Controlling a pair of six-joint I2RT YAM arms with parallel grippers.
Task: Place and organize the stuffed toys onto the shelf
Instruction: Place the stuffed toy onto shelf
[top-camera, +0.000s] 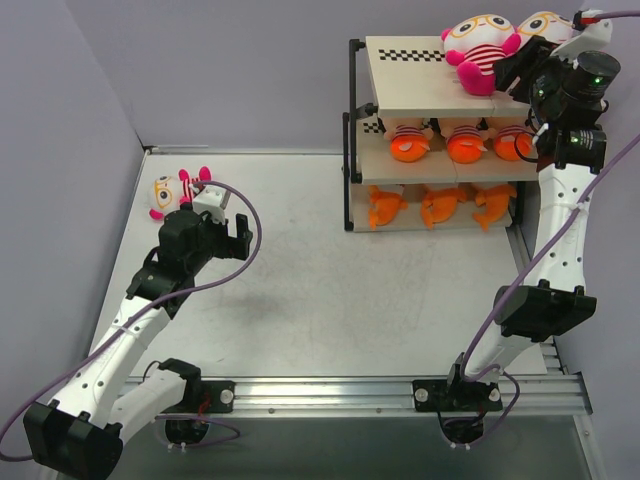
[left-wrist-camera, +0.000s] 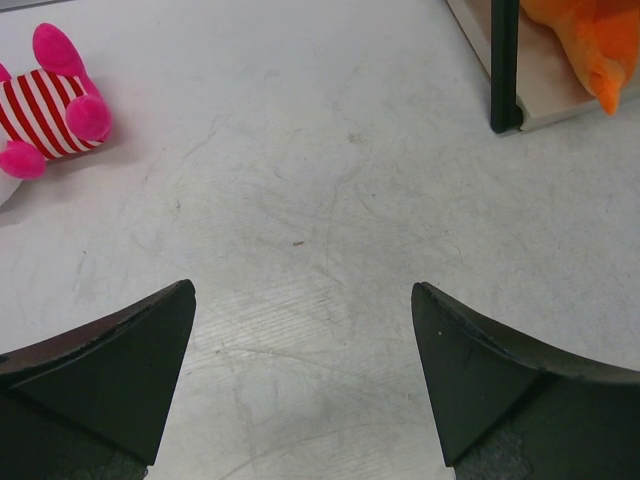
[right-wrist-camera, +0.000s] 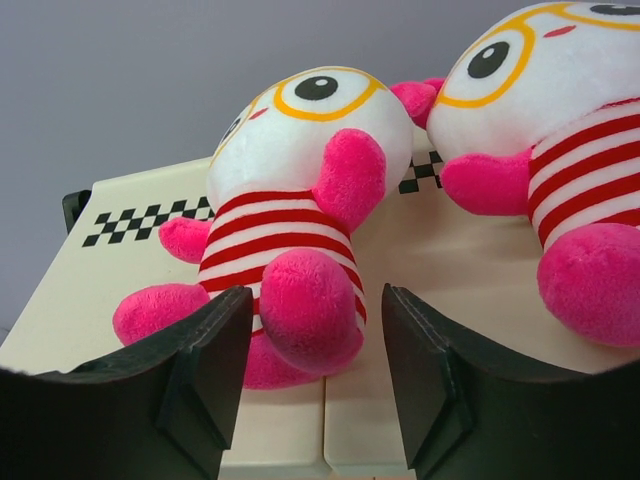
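Note:
The shelf (top-camera: 400, 70) stands at the back right. Its top board (right-wrist-camera: 120, 290) carries two stuffed toys with pink limbs and yellow-rimmed glasses, one (top-camera: 480, 50) (right-wrist-camera: 300, 180) leaning left of the other (top-camera: 545, 25) (right-wrist-camera: 560, 130). Three striped orange dolls (top-camera: 465, 143) fill the middle tier and three orange sharks (top-camera: 440, 207) the bottom. My right gripper (top-camera: 512, 72) (right-wrist-camera: 315, 300) is open around the left toy's pink foot, with a gap on each side. A third glasses toy (top-camera: 175, 192) (left-wrist-camera: 50, 100) lies on the table at the far left. My left gripper (top-camera: 205, 212) (left-wrist-camera: 302, 290) hovers open and empty just right of it.
The shelf's black front post (left-wrist-camera: 505, 65) and a shark's fin (left-wrist-camera: 590, 35) show at the top right of the left wrist view. Grey walls close the table on the left and back. A metal rail (top-camera: 330, 395) runs along the near edge.

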